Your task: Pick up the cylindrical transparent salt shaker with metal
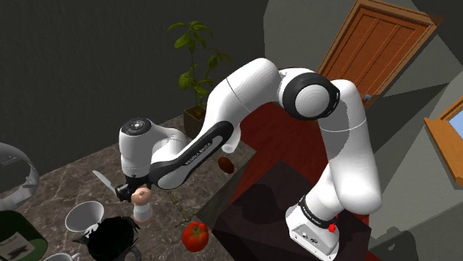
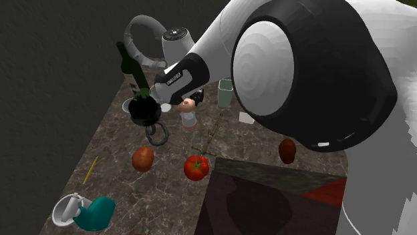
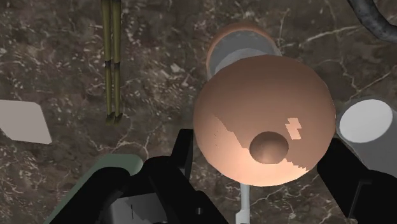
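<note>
Copper-pink cap of the salt shaker [image 3: 264, 121] sits between the pincer's [image 3: 257, 153] spread, unclenched fingers. The grasp is about to be made; next, squeeze evenly, then lift straight.

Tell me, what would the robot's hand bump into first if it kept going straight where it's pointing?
Most likely the salt shaker. Its round pinkish top sits straight ahead of the hand, between its open fingers. The dark marbled counter lies beyond it.

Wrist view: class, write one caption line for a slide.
Open black fingers flank the pink-domed salt shaker above a dark marbled counter.
</note>
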Robot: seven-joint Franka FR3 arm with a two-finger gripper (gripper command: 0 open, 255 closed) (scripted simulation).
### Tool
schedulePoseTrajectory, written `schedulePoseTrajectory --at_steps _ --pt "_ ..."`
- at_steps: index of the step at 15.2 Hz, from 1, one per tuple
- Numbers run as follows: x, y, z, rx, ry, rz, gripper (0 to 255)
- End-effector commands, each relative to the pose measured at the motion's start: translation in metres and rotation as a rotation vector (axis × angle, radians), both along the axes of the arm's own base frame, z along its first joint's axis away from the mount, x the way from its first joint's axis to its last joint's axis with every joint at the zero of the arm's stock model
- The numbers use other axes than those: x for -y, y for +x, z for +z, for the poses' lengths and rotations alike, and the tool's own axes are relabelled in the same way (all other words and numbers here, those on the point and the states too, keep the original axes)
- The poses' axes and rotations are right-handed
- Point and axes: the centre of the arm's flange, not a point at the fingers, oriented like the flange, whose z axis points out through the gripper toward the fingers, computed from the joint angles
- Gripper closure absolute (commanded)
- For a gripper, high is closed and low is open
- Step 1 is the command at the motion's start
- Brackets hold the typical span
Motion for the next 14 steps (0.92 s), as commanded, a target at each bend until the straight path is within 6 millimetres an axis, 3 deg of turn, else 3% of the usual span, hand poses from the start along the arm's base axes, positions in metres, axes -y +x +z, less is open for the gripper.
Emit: schedulePoseTrajectory --at_steps 1,7,14 --pt "0.000 0.000 -0.001 -0.001 0.000 0.000 255" --pt "0.000 0.000 -0.001 -0.001 0.000 0.000 255" --pt "0.000 0.000 0.036 -0.001 0.000 0.000 255"
